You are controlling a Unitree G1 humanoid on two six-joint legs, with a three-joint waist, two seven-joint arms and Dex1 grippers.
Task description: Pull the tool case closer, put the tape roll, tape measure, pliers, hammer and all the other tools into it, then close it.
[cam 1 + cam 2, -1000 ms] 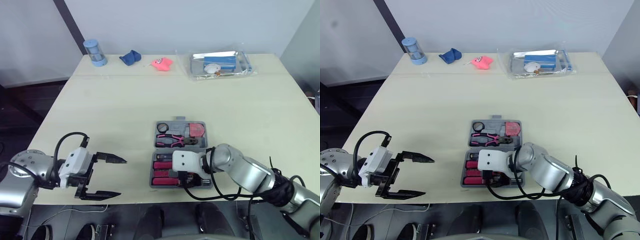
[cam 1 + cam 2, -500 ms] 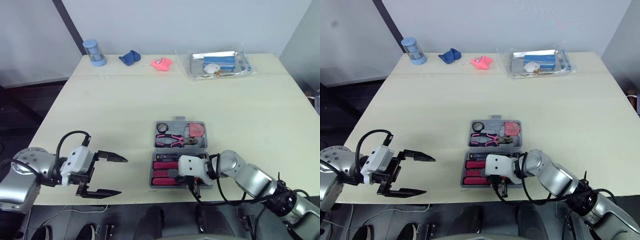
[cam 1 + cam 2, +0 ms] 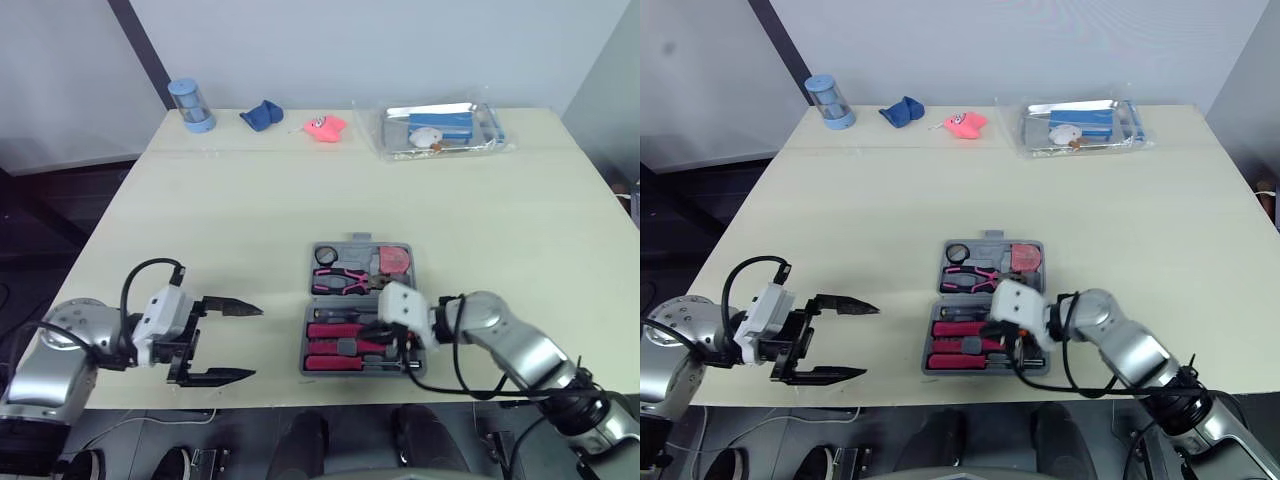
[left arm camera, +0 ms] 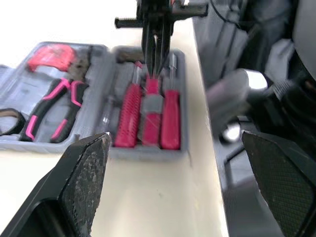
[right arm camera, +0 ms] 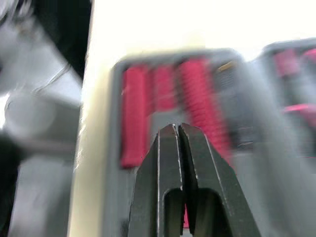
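1. The right end effector (image 5: 174,131) swings from the front edge of the tool case (image 3: 361,241) to the right side of its front half, now pointing across the red-handled tools (image 3: 335,345).
2. The left end effector (image 3: 257,342) edges slightly nearer the case.

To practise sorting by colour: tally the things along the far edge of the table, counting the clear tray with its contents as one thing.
Blue: 2 (canister, cloth)
Pink: 1 (small item)
Clear: 1 (tray)
Total: 4
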